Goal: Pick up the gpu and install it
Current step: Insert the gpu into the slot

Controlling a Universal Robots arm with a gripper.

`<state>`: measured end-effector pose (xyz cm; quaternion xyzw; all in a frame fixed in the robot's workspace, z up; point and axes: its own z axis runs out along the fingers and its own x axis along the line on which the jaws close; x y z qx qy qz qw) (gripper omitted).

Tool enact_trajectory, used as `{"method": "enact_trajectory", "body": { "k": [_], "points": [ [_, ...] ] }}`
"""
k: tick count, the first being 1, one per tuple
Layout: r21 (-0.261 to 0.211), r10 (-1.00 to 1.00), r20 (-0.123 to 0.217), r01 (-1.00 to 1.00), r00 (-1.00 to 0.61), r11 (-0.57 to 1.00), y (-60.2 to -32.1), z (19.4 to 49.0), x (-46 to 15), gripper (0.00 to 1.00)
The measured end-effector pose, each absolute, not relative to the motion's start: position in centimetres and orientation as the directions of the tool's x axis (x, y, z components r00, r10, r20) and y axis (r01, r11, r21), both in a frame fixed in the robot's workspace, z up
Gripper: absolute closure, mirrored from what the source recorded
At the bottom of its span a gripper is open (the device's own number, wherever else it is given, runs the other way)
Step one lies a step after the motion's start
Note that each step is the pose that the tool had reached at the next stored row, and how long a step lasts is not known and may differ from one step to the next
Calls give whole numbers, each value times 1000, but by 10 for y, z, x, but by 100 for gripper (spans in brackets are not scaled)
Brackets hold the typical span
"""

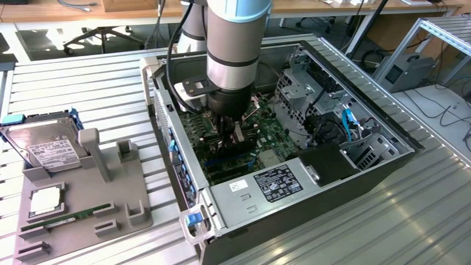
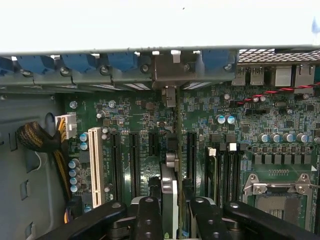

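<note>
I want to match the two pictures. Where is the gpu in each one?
Exterior view: the gpu stands on edge in the tool, down inside the open computer case, over the green motherboard.
Wrist view: the gpu is seen edge-on between the tool's black fingers, running toward the case's rear wall.
Shared landmark: the green motherboard under the card.

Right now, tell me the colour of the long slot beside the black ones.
White slot, clearest in the wrist view.
</note>
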<state>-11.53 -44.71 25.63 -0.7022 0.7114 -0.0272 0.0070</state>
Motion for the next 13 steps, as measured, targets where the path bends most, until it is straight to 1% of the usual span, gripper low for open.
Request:
{"method": "enact_trajectory", "body": {
  "k": [4, 5, 6, 7, 13],
  "points": [
    [-49, -1000, 28, -999, -14, 13, -447, 256, -115, 72],
    [-49, -1000, 28, -999, -14, 12, -447, 256, -115, 66],
    [-49, -1000, 28, -999, -14, 12, -447, 256, -115, 66],
    [-49, -1000, 28, -999, -14, 12, -447, 256, -115, 60],
    [-49, -1000, 28, -999, -14, 12, -447, 261, -115, 60]
  ]
}}
